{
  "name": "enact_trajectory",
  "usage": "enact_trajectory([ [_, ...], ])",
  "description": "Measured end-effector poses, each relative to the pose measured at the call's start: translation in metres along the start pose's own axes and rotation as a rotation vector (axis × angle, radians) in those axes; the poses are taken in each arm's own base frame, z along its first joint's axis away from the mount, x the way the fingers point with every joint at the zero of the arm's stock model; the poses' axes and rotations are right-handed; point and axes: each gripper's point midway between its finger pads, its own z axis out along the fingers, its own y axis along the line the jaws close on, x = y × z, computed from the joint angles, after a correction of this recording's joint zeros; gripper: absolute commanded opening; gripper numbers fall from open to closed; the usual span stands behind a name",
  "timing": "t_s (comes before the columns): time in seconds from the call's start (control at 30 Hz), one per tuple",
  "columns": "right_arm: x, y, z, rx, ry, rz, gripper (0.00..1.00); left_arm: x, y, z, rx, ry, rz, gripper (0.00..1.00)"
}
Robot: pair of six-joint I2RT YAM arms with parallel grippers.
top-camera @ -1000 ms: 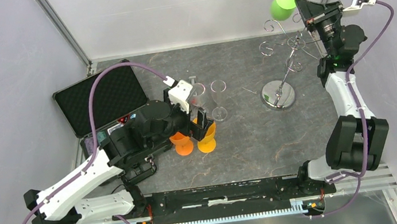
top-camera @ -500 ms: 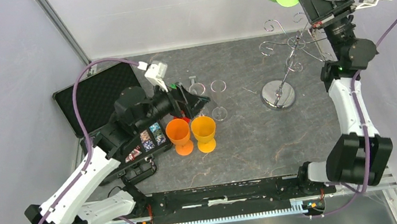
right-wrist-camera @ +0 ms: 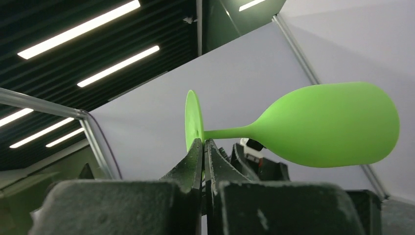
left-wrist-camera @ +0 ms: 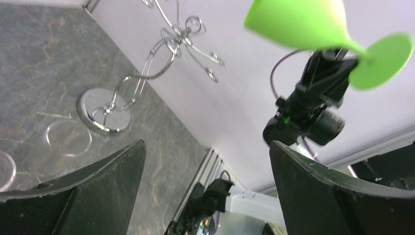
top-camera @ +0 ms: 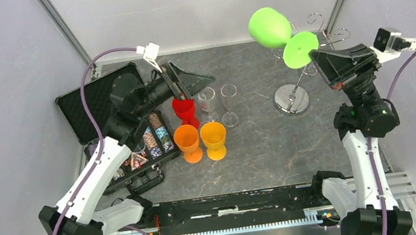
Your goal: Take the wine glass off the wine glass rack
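My right gripper is shut on the round foot of a green wine glass and holds it high in the air, lying sideways with the bowl to the left, clear of the silver wire rack. In the right wrist view the fingers pinch the foot's edge and the green glass sticks out to the right. My left gripper is open and empty, raised above the glasses on the table. The left wrist view shows the rack and the green glass.
A red glass, two orange glasses and two clear glasses stand mid-table. An open black case with coloured chips lies at the left. The rack stands near the back right corner.
My right arm swung the green glass away from the rack, up and toward the front, turning it sideways. My left arm lifted and drew back from the glasses.
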Motion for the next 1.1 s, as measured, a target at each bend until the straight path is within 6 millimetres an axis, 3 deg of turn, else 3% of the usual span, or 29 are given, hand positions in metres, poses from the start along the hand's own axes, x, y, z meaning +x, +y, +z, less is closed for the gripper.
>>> enact_trajectory([
  [0.17, 0.017, 0.015, -0.015, -0.016, 0.014, 0.088, 0.0, -0.024, -0.005, 0.004, 0.077, -0.04, -0.04, 1.0],
  [0.37, 0.034, 0.043, -0.033, -0.065, 0.03, 0.149, 0.0, -0.034, -0.02, 0.027, 0.229, -0.017, -0.133, 0.98],
  [0.5, 0.039, 0.05, -0.04, -0.081, 0.035, 0.181, 0.0, -0.036, -0.028, 0.042, 0.323, 0.014, -0.201, 0.93],
  [0.63, 0.041, 0.048, -0.042, -0.056, 0.034, 0.186, 0.0, -0.023, -0.048, 0.054, 0.416, 0.081, -0.258, 0.85],
  [0.87, 0.044, 0.026, -0.048, 0.013, 0.015, 0.219, 0.0, -0.004, -0.086, 0.052, 0.534, 0.151, -0.286, 0.79],
  [1.1, 0.045, 0.013, -0.054, 0.051, -0.01, 0.256, 0.0, 0.0, -0.092, 0.053, 0.551, 0.166, -0.297, 0.67],
])
